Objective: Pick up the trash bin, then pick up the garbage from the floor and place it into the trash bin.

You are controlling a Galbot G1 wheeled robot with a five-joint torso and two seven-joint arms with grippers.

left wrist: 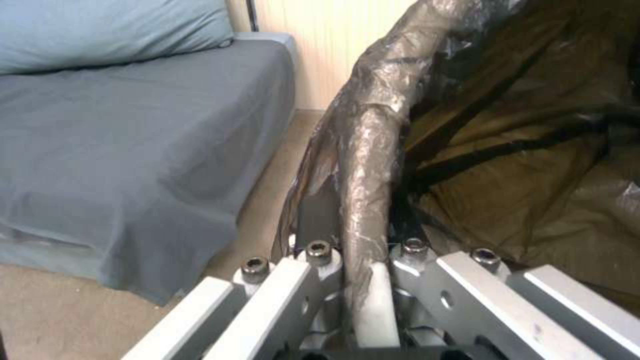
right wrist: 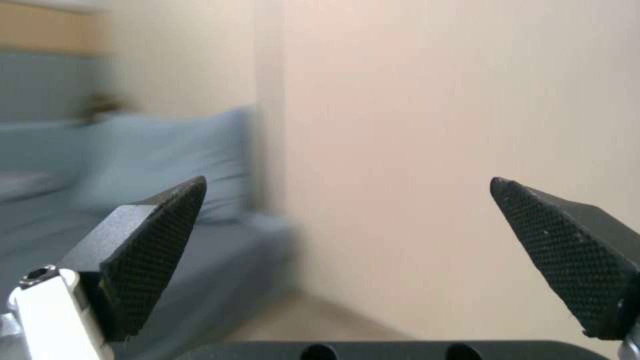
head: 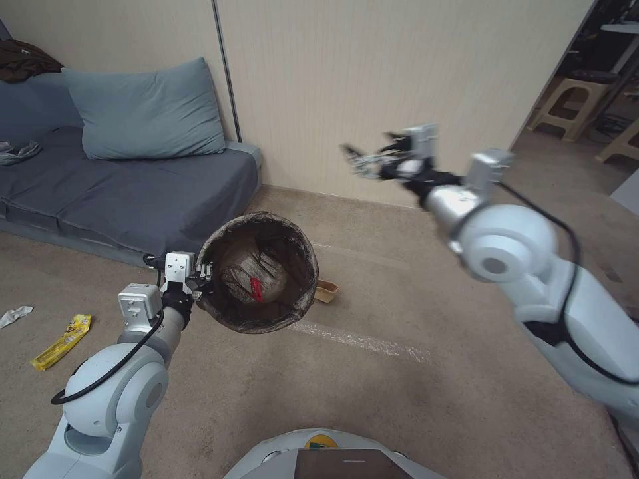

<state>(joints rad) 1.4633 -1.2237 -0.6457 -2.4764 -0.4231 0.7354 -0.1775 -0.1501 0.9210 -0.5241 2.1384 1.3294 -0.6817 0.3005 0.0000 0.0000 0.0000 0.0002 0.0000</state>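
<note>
My left gripper (head: 203, 274) is shut on the left rim of the trash bin (head: 229, 318), a round bucket lined with a dark brown bag, and holds it off the floor, tilted toward me. Inside lie a crumpled wrapper and a tiny red wrapper (head: 255, 288). In the left wrist view the bag-covered rim (left wrist: 363, 165) runs between the fingers (left wrist: 319, 260). My right gripper (head: 353, 158) hangs open and empty in the air near the wall; its black fingertips (right wrist: 157, 235) stand wide apart. A yellow snack wrapper (head: 62, 342) and a white tissue (head: 14, 315) lie on the carpet at the left.
A grey-blue sofa (head: 120, 186) with a pillow (head: 143, 110) stands at the left against the wall. A small tan scrap (head: 326, 291) lies on the carpet just to the right of the bin. Plastic stools (head: 572, 100) stand in the doorway at the far right.
</note>
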